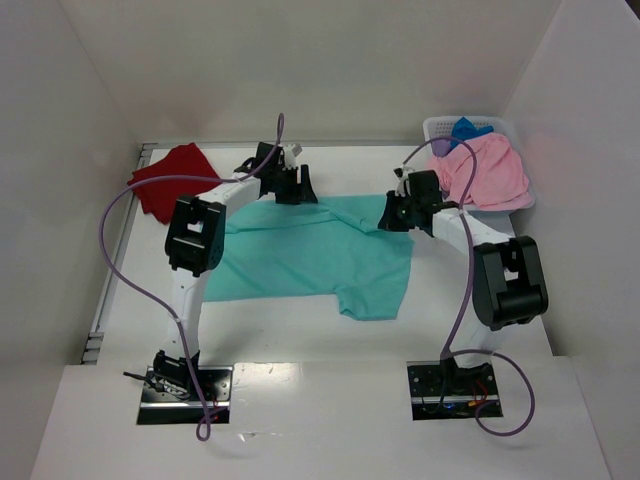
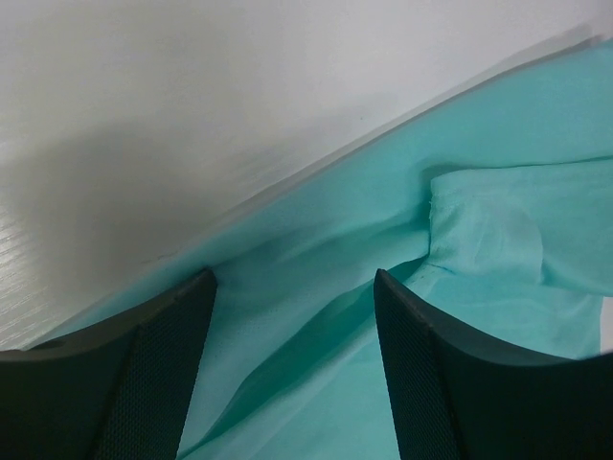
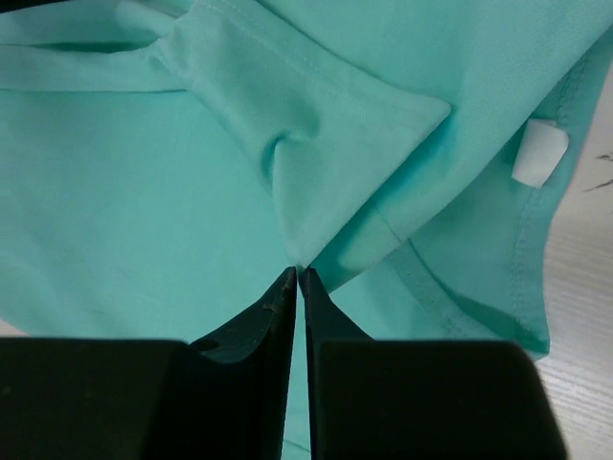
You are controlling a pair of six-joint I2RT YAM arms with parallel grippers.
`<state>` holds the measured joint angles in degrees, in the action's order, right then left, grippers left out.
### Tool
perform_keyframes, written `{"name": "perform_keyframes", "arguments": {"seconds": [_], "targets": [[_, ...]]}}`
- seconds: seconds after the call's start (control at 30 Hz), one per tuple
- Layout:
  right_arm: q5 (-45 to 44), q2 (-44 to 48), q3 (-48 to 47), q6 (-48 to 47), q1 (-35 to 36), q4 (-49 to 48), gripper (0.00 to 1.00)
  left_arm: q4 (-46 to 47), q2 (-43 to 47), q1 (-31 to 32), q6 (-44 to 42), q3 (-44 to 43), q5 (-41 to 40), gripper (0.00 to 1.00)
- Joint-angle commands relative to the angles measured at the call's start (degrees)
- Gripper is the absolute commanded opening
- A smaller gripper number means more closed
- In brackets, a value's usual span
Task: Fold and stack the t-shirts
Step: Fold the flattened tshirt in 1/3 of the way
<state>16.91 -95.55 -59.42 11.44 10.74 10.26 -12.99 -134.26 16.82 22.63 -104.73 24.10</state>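
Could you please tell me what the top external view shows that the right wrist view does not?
Only the top external view: the dark red t-shirt, the white basket holding the pink t-shirt, and the left gripper. Only the right wrist view: a small white tag and the pinched fold. Both: the teal t-shirt and the right gripper, shut on it.
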Motion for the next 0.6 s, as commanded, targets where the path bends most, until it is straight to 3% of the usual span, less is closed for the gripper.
{"name": "perform_keyframes", "arguments": {"seconds": [0.0,0.2,0.23,0.3,0.57], "targets": [[1.6,4.7,1.8,-0.6,0.7,2.7,0.16,0.4,-2.5,0.3,0.2,0.0,-1.2,0.75],[0.5,8.0,-1.6,0.4,0.7,2.7,0.38,-0.1,-2.5,0.3,-0.4,0.0,-2.2,0.75],[0.5,8.0,-2.7,1.1,0.7,2.7,0.38,-0.6,-2.5,0.3,-0.4,0.0,-2.2,0.75],[1.0,6.1,-6.0,2.4,0.7,1.3,0.56,-0.6,-2.5,0.3,-0.4,-0.6,-2.2,0.75],[3.4,-9.1,-18.1,3.0,1.7,-2.3,0.6,-1.7,-3.0,0.3,-0.9,-1.1,-2.2,0.75]]}}
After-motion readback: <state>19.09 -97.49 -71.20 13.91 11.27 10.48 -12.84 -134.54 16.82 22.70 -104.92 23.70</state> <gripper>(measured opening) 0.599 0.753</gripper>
